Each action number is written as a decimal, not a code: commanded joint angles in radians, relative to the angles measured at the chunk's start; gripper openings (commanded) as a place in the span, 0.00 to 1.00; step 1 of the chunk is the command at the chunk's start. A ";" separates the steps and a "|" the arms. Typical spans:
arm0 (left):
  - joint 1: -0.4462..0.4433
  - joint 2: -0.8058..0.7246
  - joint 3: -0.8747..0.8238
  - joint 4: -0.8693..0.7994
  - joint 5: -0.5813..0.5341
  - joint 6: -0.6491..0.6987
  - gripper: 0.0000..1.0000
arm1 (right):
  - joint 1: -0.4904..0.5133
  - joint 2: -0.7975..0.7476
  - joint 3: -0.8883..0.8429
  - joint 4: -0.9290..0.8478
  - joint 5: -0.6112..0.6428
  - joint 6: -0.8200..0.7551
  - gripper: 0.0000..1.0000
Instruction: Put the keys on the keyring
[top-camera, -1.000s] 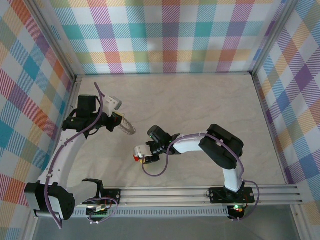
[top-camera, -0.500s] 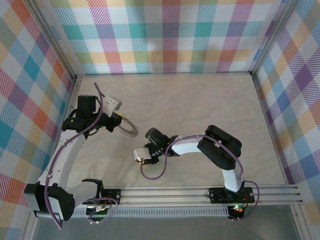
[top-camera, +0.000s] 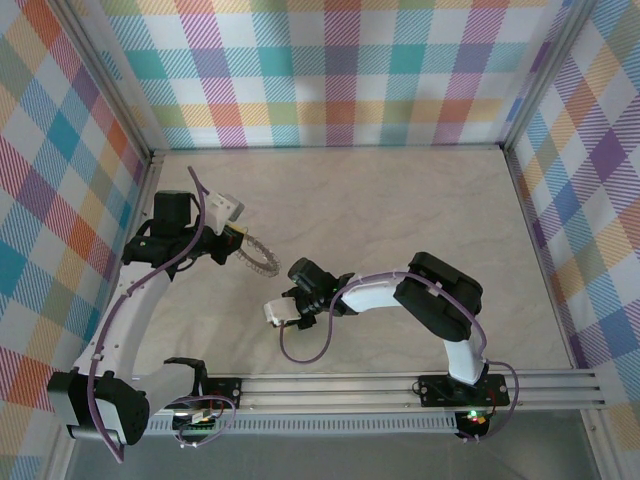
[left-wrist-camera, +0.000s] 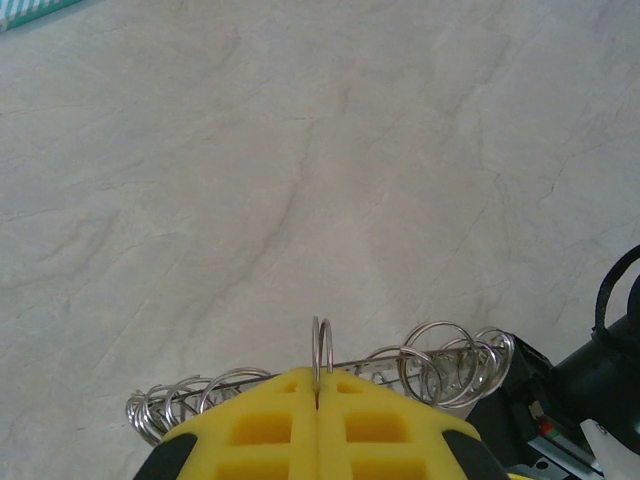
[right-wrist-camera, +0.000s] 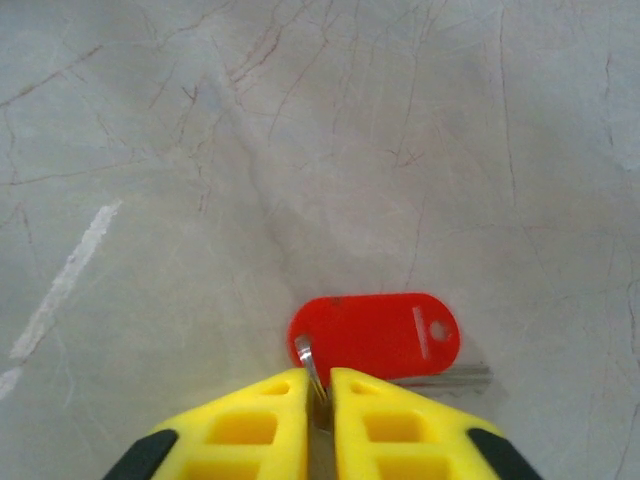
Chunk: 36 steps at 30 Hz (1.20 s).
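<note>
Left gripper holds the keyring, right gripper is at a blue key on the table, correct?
No, the key is red, not blue, as the right wrist view shows. The left gripper does hold the keyring, and the right gripper is at that key on the table.

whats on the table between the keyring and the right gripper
Just bare tabletop between the keyring and the right gripper; the top external view shows it.
</note>
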 joint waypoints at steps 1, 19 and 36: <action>-0.008 -0.034 -0.007 -0.019 0.001 0.016 0.00 | 0.007 0.000 0.009 0.013 -0.006 -0.031 0.09; -0.097 -0.069 0.006 -0.055 0.088 0.149 0.00 | -0.023 -0.303 -0.229 0.221 -0.034 0.478 0.03; -0.370 -0.060 -0.034 -0.044 0.075 0.327 0.00 | -0.107 -0.737 -0.564 0.309 0.089 0.715 0.00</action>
